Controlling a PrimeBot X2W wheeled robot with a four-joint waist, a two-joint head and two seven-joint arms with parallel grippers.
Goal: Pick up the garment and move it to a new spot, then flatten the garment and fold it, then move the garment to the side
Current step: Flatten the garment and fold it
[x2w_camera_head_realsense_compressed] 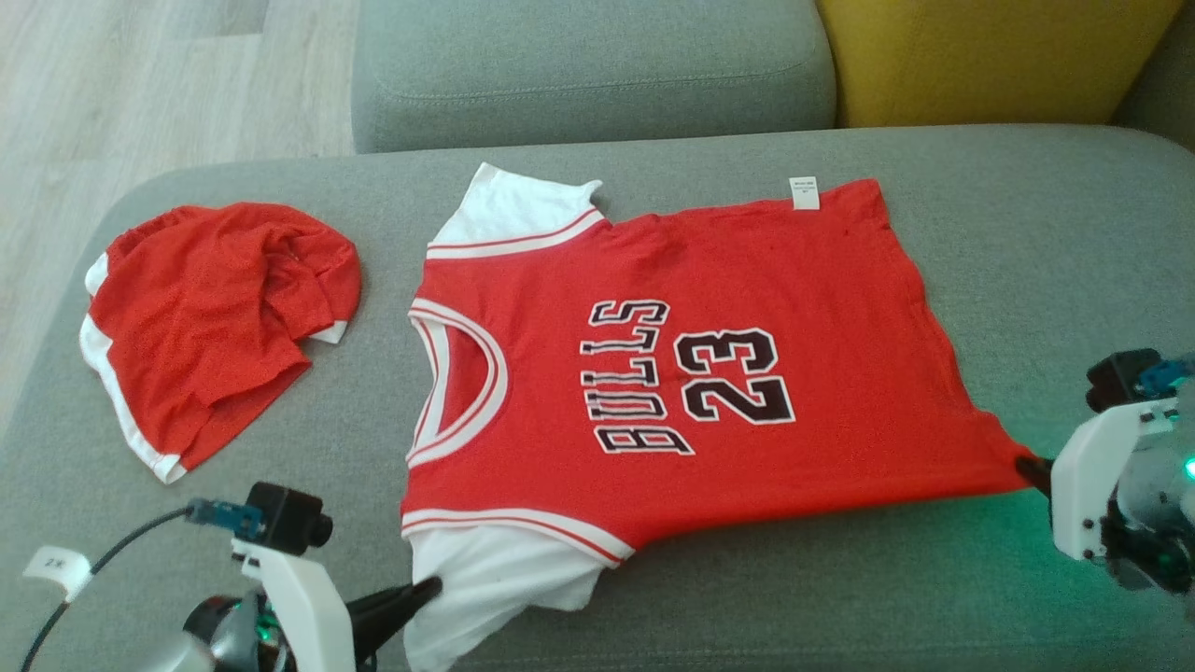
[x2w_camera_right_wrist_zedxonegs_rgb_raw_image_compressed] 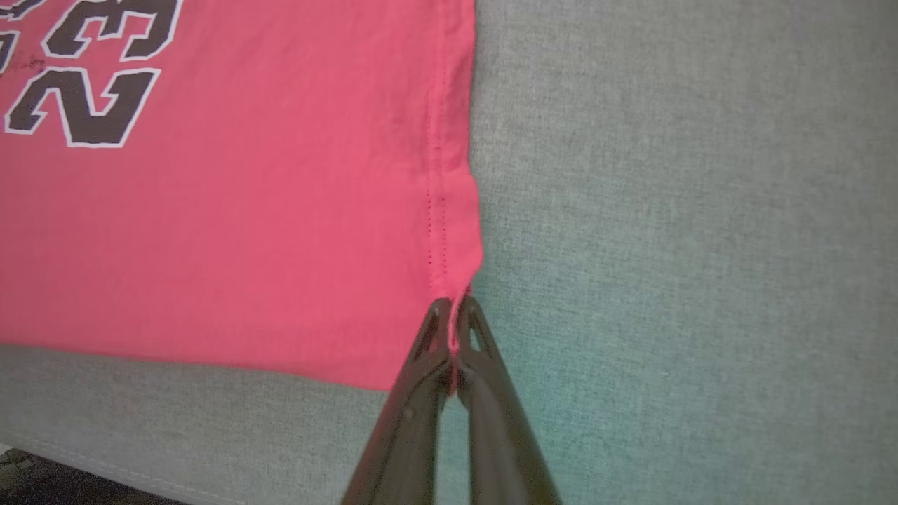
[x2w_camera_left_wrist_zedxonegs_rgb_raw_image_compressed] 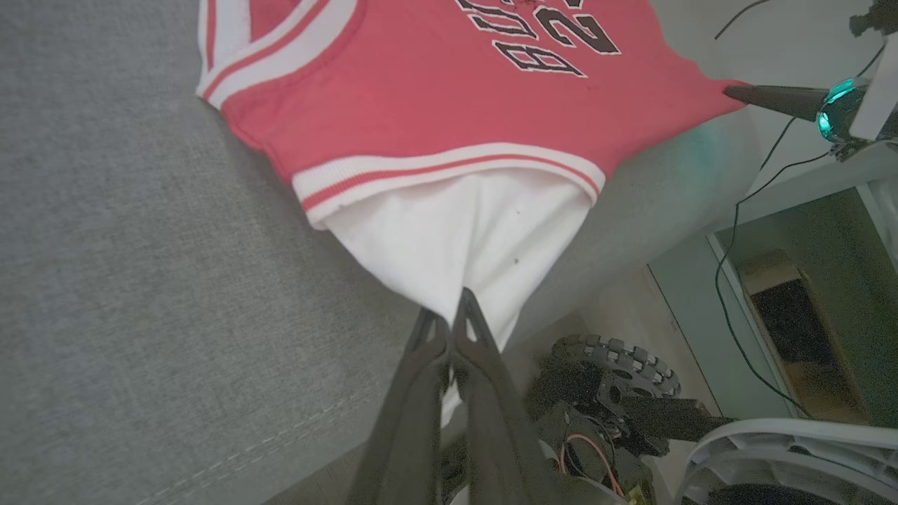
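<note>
The garment (x2w_camera_head_realsense_compressed: 672,373) is a red jersey with white sleeves and black "BULLS 23" lettering. It lies spread flat on the grey couch seat (x2w_camera_head_realsense_compressed: 1027,280), collar toward the left. My left gripper (x2w_camera_head_realsense_compressed: 431,588) is shut on the near white sleeve (x2w_camera_left_wrist_zedxonegs_rgb_raw_image_compressed: 463,238), and the cloth is pinched between its fingers (x2w_camera_left_wrist_zedxonegs_rgb_raw_image_compressed: 449,322). At the right, my right gripper (x2w_camera_head_realsense_compressed: 1027,464) is shut on the jersey's near bottom hem corner (x2w_camera_right_wrist_zedxonegs_rgb_raw_image_compressed: 452,273). The cloth is drawn taut between the two grips along the near edge.
A crumpled pair of red shorts with white trim (x2w_camera_head_realsense_compressed: 215,327) lies left of the jersey. Back cushions (x2w_camera_head_realsense_compressed: 597,65) and a yellow pillow (x2w_camera_head_realsense_compressed: 990,56) stand behind. The seat's front edge (x2w_camera_left_wrist_zedxonegs_rgb_raw_image_compressed: 631,231) drops to the floor, where the robot's wheeled base (x2w_camera_left_wrist_zedxonegs_rgb_raw_image_compressed: 617,365) stands.
</note>
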